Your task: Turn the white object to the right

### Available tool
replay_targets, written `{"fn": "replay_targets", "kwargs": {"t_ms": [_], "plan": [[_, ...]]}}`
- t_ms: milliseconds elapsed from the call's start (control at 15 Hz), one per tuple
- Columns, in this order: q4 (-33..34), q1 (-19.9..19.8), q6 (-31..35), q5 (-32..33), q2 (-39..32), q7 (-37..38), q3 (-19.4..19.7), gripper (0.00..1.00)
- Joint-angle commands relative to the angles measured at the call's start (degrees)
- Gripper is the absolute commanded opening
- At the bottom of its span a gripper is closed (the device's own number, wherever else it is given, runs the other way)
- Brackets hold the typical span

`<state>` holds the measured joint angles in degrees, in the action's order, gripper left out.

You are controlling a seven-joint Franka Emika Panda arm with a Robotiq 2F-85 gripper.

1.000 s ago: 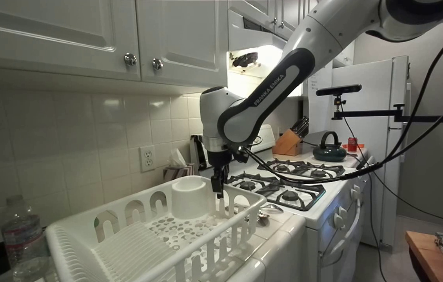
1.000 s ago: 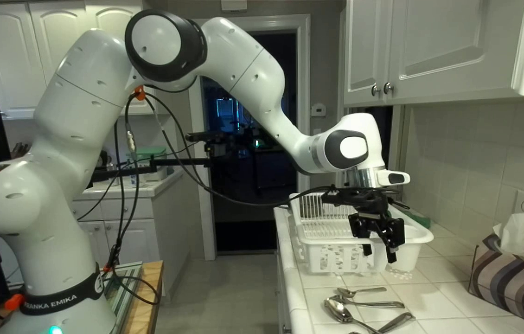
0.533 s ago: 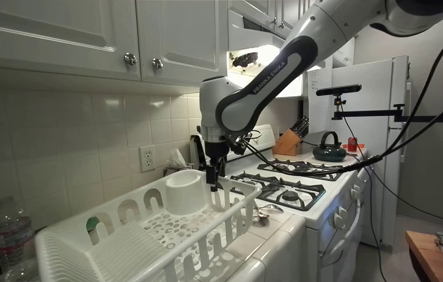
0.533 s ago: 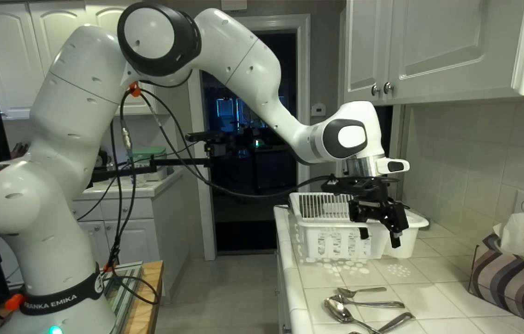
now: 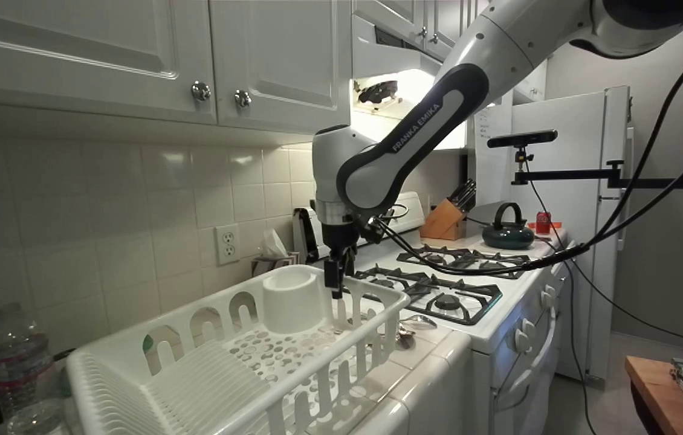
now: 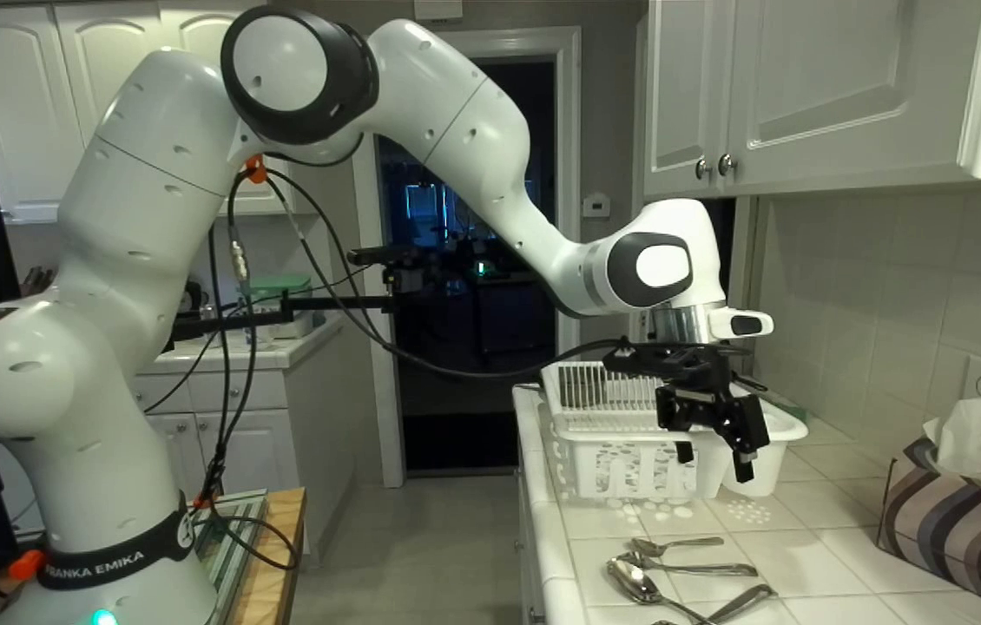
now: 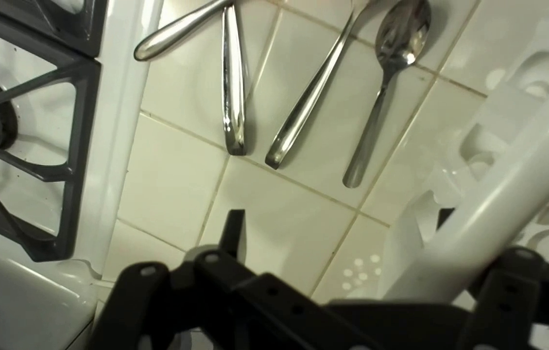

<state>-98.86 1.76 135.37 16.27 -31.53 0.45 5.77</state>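
Note:
The white dish rack has slatted sides and shows in both exterior views, with its side wall facing the spoons. My gripper is at the end of the rack nearest the stove. In the wrist view the gripper is open, with its fingers wide apart. One finger is outside the rack above the tiles. The other is partly hidden by the rack's rim, its dark tip showing past it. The rack's end looks raised, with light spots on the counter under it.
A white round cup sits in the rack's corner. Several spoons lie on the tiles beside the rack. A tissue box stands by the wall. The stove grate is close by. A plastic bottle stands behind the rack.
My gripper and the rack's end rose together, then came partly back down. The end is a little higher than a second ago, and light spots show on the counter below.

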Motion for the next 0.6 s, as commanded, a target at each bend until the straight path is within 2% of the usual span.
{"fn": "replay_targets", "kwargs": {"t_ms": [0, 267, 533], "plan": [[-0.20, -1.41, 0.21, -4.64, -1.31, 3.77, -0.99, 1.00], [0.25, -2.90, 0.88, -13.03, -2.61, 7.81, -2.28, 1.00], [-0.08, -3.43, 2.89, -18.13, -1.97, 9.43, -2.91, 1.00]]}}
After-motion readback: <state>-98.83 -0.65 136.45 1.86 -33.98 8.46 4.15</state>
